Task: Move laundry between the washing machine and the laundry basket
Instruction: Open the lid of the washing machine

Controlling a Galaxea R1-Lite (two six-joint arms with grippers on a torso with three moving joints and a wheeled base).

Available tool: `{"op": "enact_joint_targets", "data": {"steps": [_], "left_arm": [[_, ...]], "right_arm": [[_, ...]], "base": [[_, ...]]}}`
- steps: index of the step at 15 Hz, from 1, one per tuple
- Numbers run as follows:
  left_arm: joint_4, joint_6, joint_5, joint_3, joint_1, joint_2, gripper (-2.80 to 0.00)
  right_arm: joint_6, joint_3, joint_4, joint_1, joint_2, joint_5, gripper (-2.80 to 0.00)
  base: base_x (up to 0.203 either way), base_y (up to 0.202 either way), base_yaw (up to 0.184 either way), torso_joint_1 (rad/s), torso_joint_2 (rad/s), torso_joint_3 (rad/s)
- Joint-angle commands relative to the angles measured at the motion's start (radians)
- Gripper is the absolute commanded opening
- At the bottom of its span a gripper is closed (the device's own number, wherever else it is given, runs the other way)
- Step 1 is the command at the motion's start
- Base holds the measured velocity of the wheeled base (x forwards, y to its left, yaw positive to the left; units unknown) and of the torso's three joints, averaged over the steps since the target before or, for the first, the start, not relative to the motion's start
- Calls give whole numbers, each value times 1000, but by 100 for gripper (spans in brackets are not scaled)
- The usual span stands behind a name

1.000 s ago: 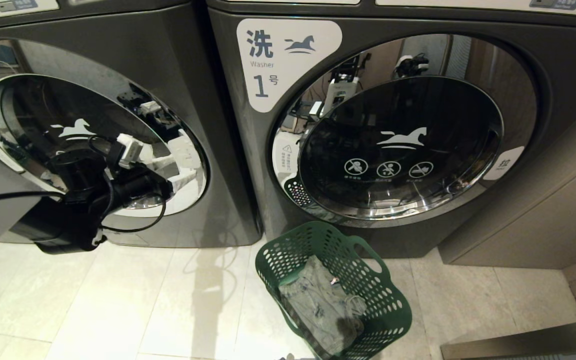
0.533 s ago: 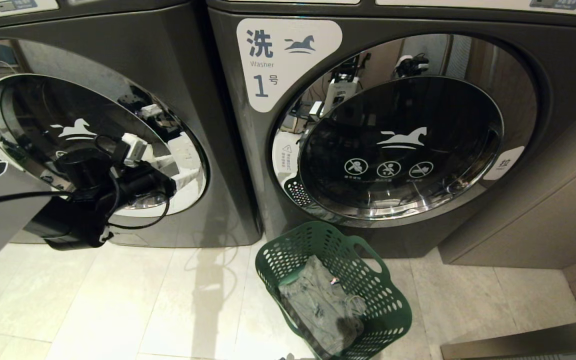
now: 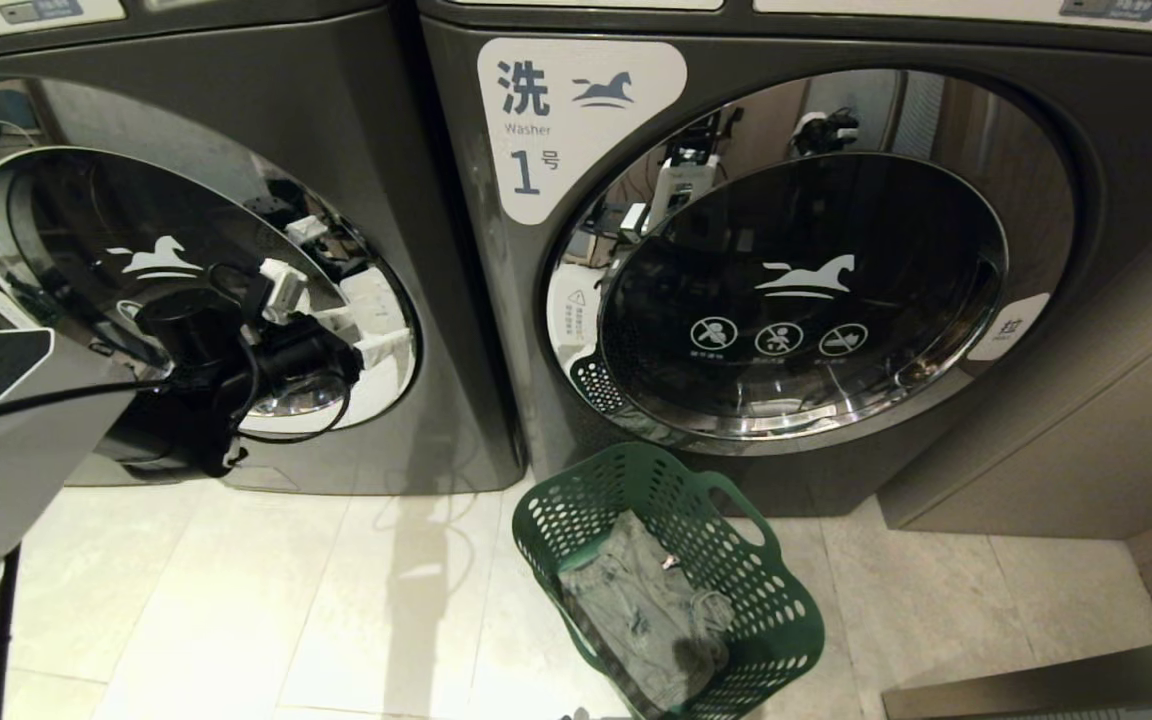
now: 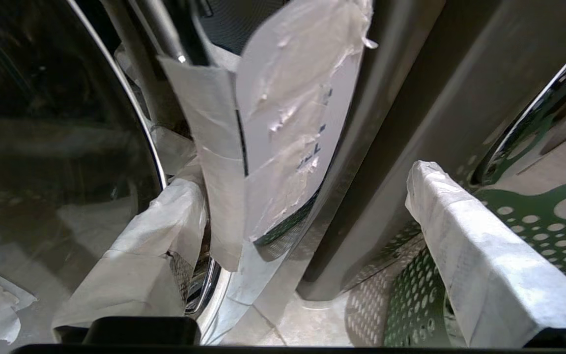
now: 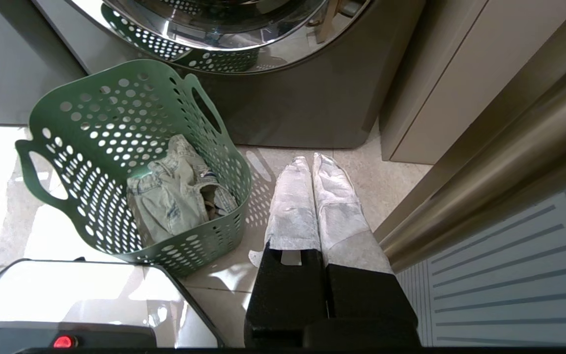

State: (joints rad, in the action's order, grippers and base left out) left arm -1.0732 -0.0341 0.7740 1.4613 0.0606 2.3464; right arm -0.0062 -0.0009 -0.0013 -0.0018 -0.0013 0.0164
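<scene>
Right gripper (image 5: 312,164): nearest the camera, parked low over the floor tiles, taped fingers (image 5: 293,206) pressed together on nothing — idle, no hazard seen from it.

Laundry basket (image 3: 786,640): at about 5 o'clock in the head view, on the floor in front of the machine labelled 1. It stands near that machine's door; a swing of the arm across could, I judge, knock it.

Laundry (image 3: 636,615): crumpled in the bottom of the basket, untouched — nothing is lifted yet.

Left gripper (image 3: 356,335): at about 9 o'clock, released, fingers spread wide and empty, straddling the taped tab (image 4: 283,128) at the door edge of the washing machine (image 3: 266,100).

Risk at the door: the tape looks slick and wrinkled; if the fingers close off-centre, they could slip off or tear it, and the door would stay shut.

Risk to glass: one finger (image 4: 165,221) sits just beside the chrome ring (image 3: 406,330) — pushing further in could scrape it.
</scene>
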Motion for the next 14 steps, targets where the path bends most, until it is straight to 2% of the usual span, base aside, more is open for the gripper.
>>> {"op": "enact_joint_targets", "data": {"steps": [1, 9, 11, 14], "left_arm": [[-18, 16, -7, 39, -2, 20, 0], [-28, 19, 1, -45, -4, -19, 0], [-33, 19, 60, -75, -4, -41, 0], [-123, 50, 94, -144, -6, -60, 0]], "right_arm": [[0, 0, 0, 0, 1, 0, -280], [0, 0, 0, 0, 0, 1, -280], [0, 1, 0, 0, 0, 1, -280], [0, -1, -1, -1, 0, 1, -280]], "base": [[0, 0, 0, 0, 0, 0], [0, 0, 0, 0, 0, 0], [0, 0, 0, 0, 0, 0], [0, 0, 0, 0, 0, 0]]}}
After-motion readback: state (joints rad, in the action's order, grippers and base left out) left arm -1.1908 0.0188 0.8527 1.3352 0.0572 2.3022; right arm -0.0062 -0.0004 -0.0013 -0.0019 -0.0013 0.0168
